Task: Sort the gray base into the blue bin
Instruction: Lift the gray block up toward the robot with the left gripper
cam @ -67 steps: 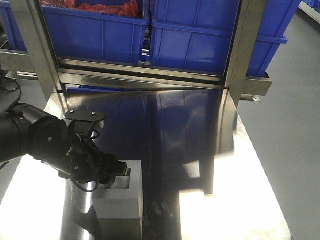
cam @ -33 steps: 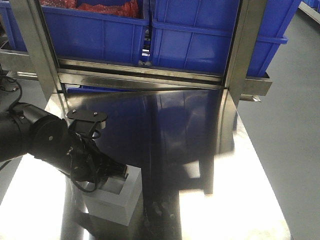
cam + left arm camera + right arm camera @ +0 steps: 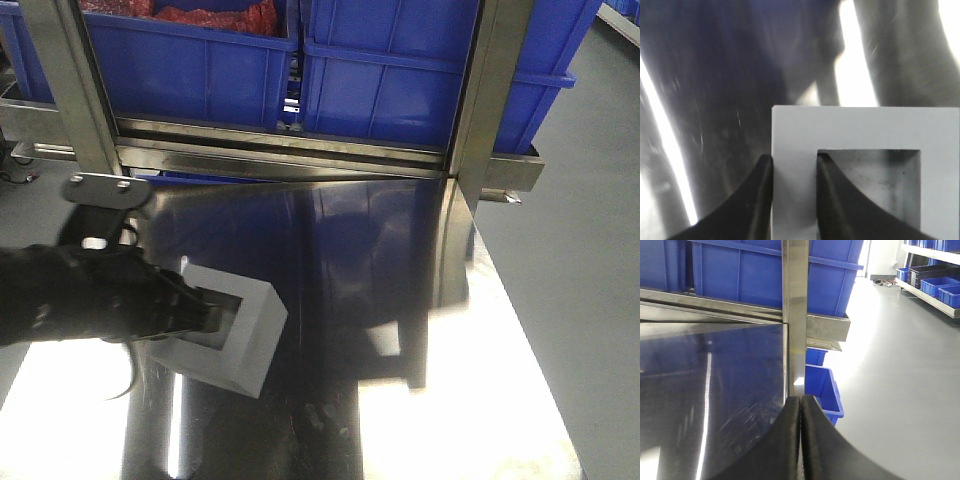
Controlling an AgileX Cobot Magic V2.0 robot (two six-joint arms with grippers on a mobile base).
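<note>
The left claw [image 3: 792, 161] pinches one wall of the single gray base [image 3: 865, 130], one finger outside and one inside its square recess, and holds it tilted over the steel desk [image 3: 400, 420] at the lower left of the front view. The right claw [image 3: 801, 407] is pressed together, empty. Two bins stand along the top: the left blue bin [image 3: 190, 70] and the right blue bin [image 3: 420, 90].

Reflective steel table [image 3: 420, 430]; gray base [image 3: 250, 335] tilted; lifted clear of surface
</note>
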